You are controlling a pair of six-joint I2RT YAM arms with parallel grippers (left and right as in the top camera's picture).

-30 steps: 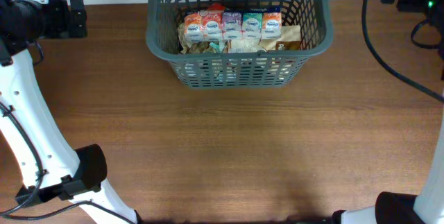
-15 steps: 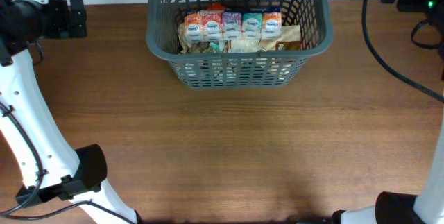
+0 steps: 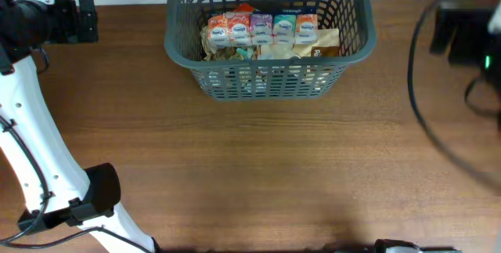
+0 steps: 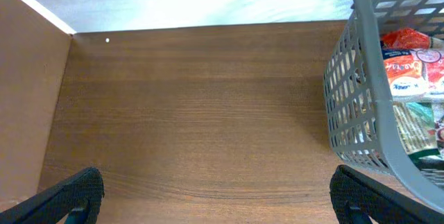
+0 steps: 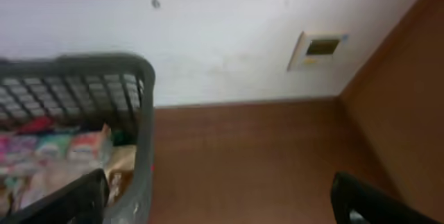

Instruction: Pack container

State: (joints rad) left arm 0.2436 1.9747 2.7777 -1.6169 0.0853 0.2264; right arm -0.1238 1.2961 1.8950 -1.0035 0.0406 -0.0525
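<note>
The container (image 3: 356, 26) is a dark grey slotted basket at the table's far middle. It holds a row of colourful food packets (image 3: 262, 27) over beige bags. It also shows in the left wrist view (image 4: 361, 99) at the right and in the right wrist view (image 5: 142, 113) at the left. My left gripper (image 4: 216, 196) is open and empty above bare table left of the basket. My right gripper (image 5: 229, 200) is open and empty, right of the basket; its left finger is by the basket's rim. In the overhead view the right arm (image 3: 466, 37) is a blur.
The wooden table (image 3: 258, 167) stretches in front of the basket. A white wall (image 5: 222, 37) with a small wall plate (image 5: 316, 49) stands behind. A black cable (image 3: 419, 96) hangs at the right. The left arm's white links and black base (image 3: 94, 194) are at the front left.
The right arm has moved: it is now blurred and lower in the overhead view. The basket, its contents and the left arm have not moved.
</note>
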